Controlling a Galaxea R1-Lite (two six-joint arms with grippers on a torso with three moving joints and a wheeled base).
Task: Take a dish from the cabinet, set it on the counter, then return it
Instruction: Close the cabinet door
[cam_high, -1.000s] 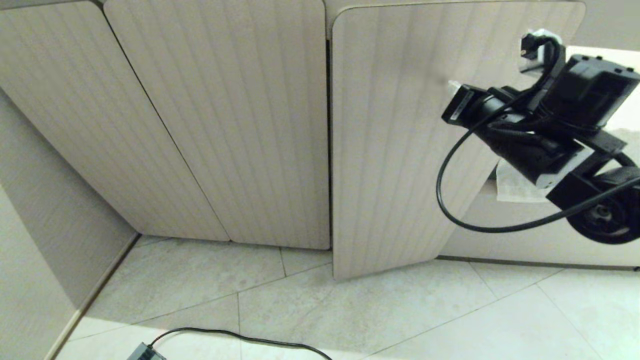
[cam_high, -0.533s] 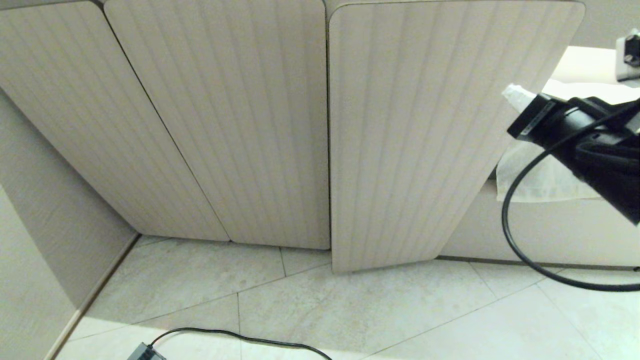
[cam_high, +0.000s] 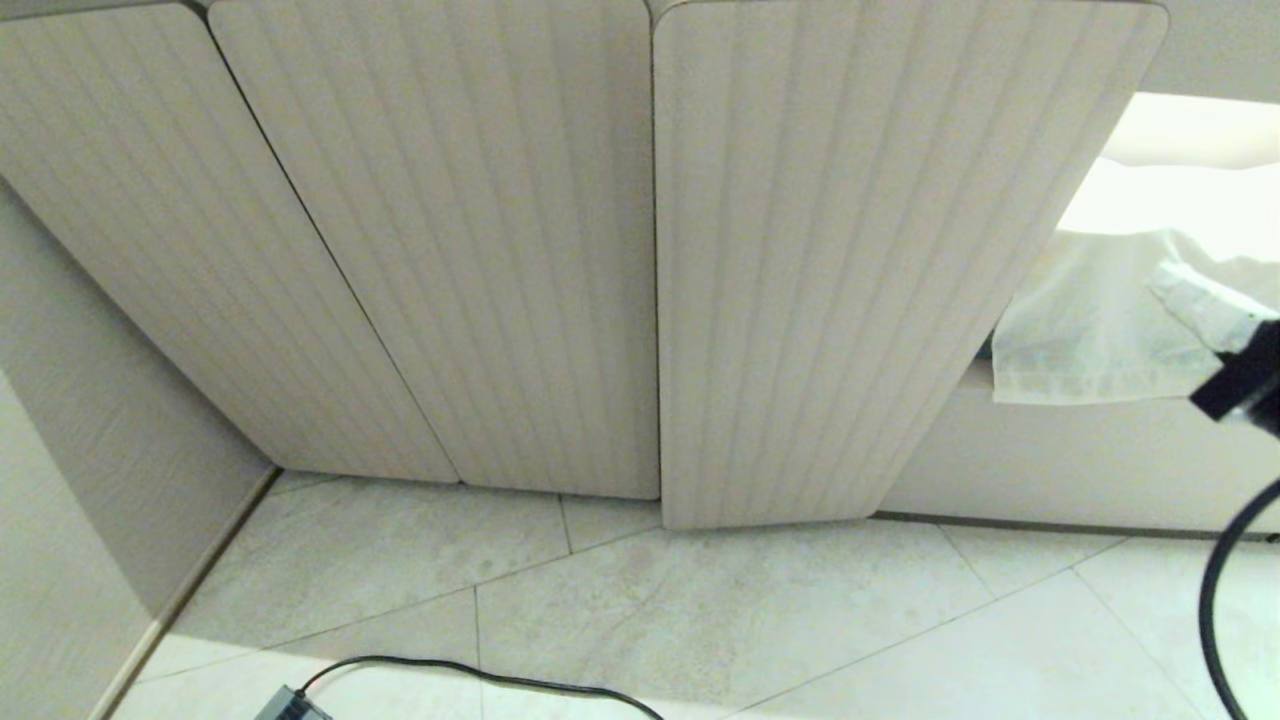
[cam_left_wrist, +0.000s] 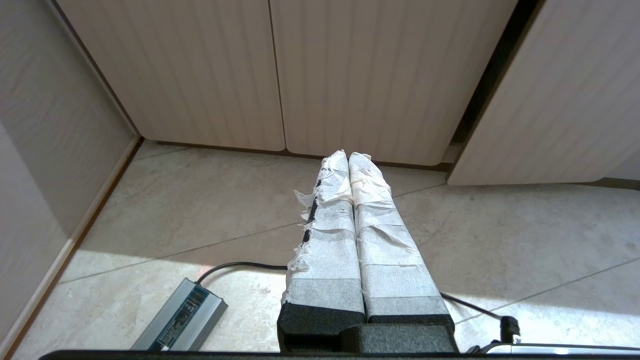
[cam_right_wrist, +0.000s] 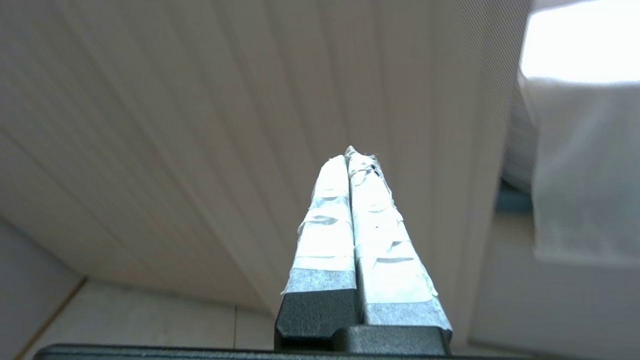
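The cabinet (cam_high: 450, 250) fills the head view with three ribbed beige doors. Its right door (cam_high: 850, 250) stands slightly ajar, and a dark gap shows beside that door (cam_left_wrist: 560, 95) in the left wrist view. The dish is hidden and the counter is out of view. My right gripper (cam_high: 1162, 282) is at the far right edge, clear of the door and shut on nothing. In its wrist view the right gripper (cam_right_wrist: 352, 156) has its taped fingers pressed together, pointing at the ribbed door (cam_right_wrist: 250, 125). My left gripper (cam_left_wrist: 348, 156) hangs parked low over the floor tiles, shut and empty.
A grey power adapter (cam_left_wrist: 182, 322) with a black cable (cam_high: 480, 672) lies on the tiled floor in front of the cabinet. A white translucent cloth (cam_high: 1090, 330) hangs over a low ledge right of the cabinet. A wall (cam_high: 90, 480) closes off the left side.
My right arm has pulled away from the right door, down and to the right, until only its fingertips show. The right door has swung back almost flush with the others.
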